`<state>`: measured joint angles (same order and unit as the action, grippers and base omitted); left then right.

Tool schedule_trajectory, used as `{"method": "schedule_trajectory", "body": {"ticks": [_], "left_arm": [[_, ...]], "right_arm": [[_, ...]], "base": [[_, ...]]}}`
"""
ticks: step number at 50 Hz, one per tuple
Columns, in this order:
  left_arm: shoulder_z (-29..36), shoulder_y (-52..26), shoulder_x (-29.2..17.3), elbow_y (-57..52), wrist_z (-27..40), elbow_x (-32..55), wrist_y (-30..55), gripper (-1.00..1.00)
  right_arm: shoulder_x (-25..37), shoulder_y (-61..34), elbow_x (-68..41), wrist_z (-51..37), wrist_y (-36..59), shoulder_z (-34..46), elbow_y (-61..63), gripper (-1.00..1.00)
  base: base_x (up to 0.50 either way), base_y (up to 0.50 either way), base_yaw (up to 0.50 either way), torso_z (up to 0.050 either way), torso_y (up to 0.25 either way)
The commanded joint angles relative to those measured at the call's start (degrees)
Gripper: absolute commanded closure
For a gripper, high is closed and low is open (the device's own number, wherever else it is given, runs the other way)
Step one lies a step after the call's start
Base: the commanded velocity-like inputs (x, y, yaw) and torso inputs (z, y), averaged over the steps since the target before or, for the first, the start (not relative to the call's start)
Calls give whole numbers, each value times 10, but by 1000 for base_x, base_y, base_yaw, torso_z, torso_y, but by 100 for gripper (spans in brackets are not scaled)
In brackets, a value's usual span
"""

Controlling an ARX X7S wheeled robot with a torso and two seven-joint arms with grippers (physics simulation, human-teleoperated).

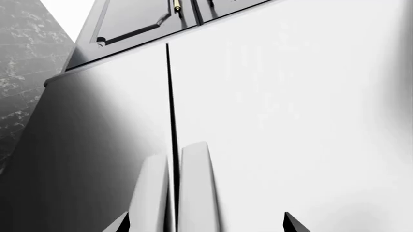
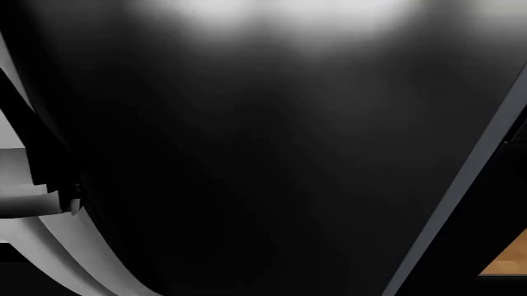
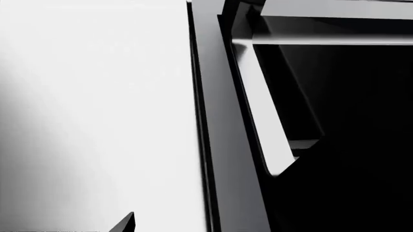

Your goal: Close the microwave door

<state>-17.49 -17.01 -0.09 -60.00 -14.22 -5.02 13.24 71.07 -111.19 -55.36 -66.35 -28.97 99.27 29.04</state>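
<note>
Left gripper fingertips spread wide, nothing between, facing double doors, one dark and one pale, with two long handles just ahead — right gripper shows one fingertip only, state cannot tell; microwave not identifiable, dark opening beyond it.

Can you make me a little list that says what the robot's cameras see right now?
left wrist view: tall double doors, the left one dark and the right one white, with two long silver handles side by side along the dark seam, grey cabinet doors beyond
left gripper: only two dark fingertips show at the picture's edge, spread apart
head view: a big glossy black panel fills almost everything; a bit of wooden floor at one corner
right wrist view: a flat white panel next to a dark opening with a grey frame
right gripper: one dark fingertip visible, open or shut unclear
microwave door: cannot tell which surface it is
</note>
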Motion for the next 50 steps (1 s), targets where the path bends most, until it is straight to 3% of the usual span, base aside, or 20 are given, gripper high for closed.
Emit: {"method": "schedule_trajectory", "body": {"ticks": [1,50], "left_arm": [[4,0,0,0,1,-2,1,-100],[10,-1,0,0,4,-6,4,-100]], "right_arm": [[-9,8,-38,38,-22,-7,-47,-100],[-54,-52,-135,146,64,-51,-158,-100]], "base": [[0,0,0,0,0],[0,0,0,0,0]]}}
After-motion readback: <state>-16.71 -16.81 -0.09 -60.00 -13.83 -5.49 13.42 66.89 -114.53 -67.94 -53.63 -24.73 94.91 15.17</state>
